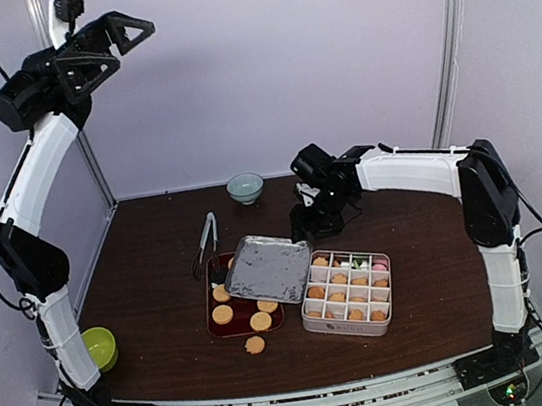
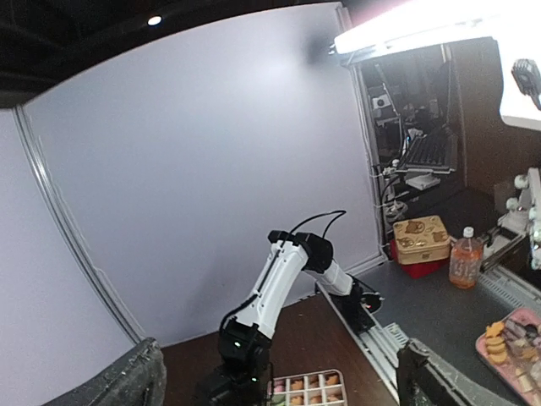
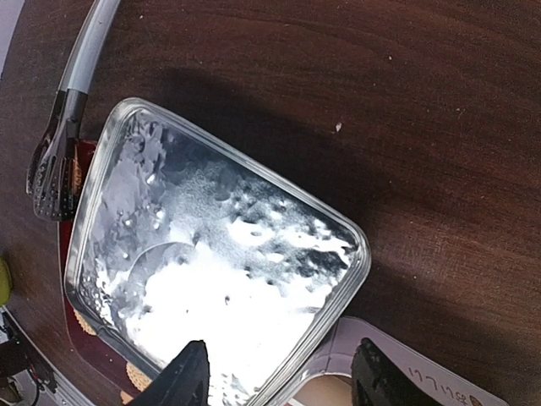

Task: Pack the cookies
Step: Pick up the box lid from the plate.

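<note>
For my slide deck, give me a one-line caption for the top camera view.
Right gripper open over a silver lid that overlaps the red cookie tray and the divided tin.

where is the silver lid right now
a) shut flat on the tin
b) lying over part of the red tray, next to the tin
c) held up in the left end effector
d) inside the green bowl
b: the silver lid lies over the far part of the red tray, its edge at the corner of the tin, and the cookies in the tin are uncovered.
</note>
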Motion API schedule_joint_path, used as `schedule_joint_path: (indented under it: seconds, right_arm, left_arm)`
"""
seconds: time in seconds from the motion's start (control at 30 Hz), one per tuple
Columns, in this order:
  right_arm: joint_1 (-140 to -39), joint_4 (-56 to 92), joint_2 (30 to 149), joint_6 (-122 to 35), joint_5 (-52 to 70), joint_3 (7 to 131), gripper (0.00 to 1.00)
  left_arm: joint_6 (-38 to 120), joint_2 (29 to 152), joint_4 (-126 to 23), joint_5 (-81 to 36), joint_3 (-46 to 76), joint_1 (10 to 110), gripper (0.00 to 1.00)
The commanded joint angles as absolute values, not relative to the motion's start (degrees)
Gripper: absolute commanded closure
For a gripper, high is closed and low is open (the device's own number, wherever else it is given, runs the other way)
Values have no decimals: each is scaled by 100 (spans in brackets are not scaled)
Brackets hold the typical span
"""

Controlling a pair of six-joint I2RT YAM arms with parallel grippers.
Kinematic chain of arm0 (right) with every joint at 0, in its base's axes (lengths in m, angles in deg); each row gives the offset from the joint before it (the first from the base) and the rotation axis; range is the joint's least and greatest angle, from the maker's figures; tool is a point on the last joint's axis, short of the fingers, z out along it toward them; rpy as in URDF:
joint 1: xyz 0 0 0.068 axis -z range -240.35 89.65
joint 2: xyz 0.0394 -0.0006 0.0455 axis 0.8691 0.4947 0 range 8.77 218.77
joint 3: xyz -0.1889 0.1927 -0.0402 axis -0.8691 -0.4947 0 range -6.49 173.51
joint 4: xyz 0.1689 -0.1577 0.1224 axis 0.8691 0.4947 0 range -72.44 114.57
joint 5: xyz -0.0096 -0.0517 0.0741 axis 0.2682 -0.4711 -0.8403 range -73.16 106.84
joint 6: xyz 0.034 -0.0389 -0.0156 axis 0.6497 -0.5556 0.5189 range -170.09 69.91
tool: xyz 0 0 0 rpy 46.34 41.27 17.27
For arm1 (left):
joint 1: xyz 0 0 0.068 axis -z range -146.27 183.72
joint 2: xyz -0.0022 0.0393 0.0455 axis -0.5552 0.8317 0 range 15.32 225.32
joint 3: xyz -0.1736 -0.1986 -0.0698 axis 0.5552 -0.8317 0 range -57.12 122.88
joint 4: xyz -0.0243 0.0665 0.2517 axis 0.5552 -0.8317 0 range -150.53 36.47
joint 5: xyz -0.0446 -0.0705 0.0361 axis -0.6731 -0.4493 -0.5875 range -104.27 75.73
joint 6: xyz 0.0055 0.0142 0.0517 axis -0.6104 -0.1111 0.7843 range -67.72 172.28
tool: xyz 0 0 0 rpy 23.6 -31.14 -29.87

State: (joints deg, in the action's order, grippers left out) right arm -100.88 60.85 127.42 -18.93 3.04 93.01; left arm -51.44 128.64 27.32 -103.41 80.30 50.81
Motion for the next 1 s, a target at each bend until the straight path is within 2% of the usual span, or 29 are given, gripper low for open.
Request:
schedule_joint_path:
  seconds: [0.0,0.07,0.13,0.2,0.27,0.3,0.53,0.63,0.83,0.97]
  right_arm:
    - [-10096,6629,13025,-1994,589,9701,43]
    - [-10096,6642,13111,-1973,623,9695,44]
    - [-10096,6679,13205,-1939,613,9701,45]
    - [-10096,6674,13263,-1919,616,9675,47]
    - [-10102,6637,13305,-1909,611,9633,49]
    - [-10104,6616,13311,-1911,618,9607,49]
    - [-10096,6320,13495,-1849,591,9425,59]
    - [-10098,6212,13615,-1781,598,9402,64]
    - [-10098,6065,13734,-1715,734,9357,70]
    - [-10104,5901,13753,-1645,772,9239,74]
  left_arm:
    - [-1710,13000,682,-10398,7967,4663,2]
    - [-635,13227,-506,-10036,8311,4430,2]
    - [850,13346,-2584,-9316,8658,4209,2]
    - [3082,13153,-5416,-7873,8687,4042,2]
    - [4653,12729,-6899,-6446,8145,4080,2]
    - [4997,12517,-7115,-6041,7681,4088,2]
    - [7110,11375,-8519,-5873,5517,4118,2]
    - [7711,11200,-9153,-5779,5269,4119,2]
    - [7611,10841,-9238,-4708,4558,4095,2]
    - [7840,10749,-9289,-4703,4389,3944,2]
